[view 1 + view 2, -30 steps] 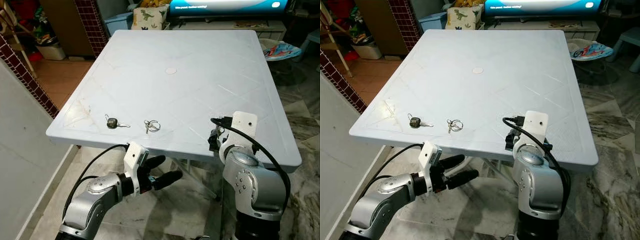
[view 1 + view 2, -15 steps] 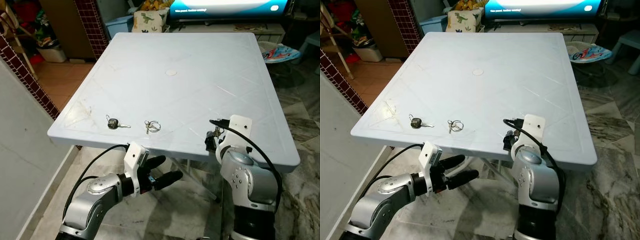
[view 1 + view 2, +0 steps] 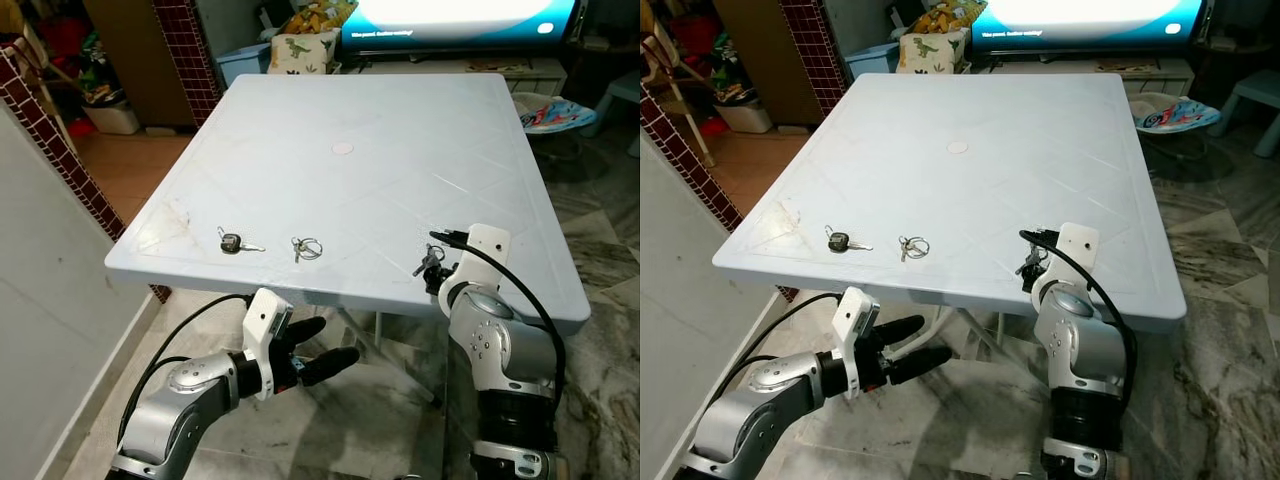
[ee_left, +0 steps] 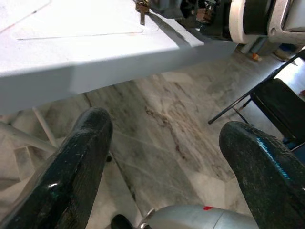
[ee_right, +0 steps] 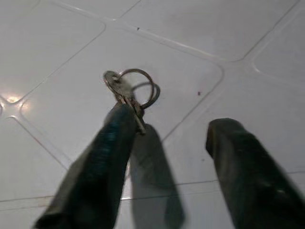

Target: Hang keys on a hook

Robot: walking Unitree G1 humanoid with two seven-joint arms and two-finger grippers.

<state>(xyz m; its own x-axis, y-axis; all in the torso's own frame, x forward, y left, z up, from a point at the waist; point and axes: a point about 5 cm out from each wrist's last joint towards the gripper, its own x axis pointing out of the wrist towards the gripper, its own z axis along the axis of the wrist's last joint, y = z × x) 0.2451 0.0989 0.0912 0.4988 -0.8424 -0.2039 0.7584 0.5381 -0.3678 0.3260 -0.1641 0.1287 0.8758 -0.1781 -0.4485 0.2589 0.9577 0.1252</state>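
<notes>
Right wrist view looks along the right claw, whose two black fingers stand well apart over the white table, nothing held between them. Just past the tip of one finger lies a small ring of keys flat on the tabletop, touching or nearly touching that finger; I cannot tell which.

From the head, the right claw sits at about 4 o'clock on the table, close to the near edge, with its silver arm bent up from below. At about 7 o'clock on the tabletop lies another key ring, and just beyond it toward 8 o'clock a key with a black head; the two lie near each other but apart. A small round cap marks the table's middle.

Below the near edge, at 7 o'clock, the left claw hangs over the marble floor, its fingers spread wide and gripping nothing. A bright screen stands past the far edge at 12 o'clock.
</notes>
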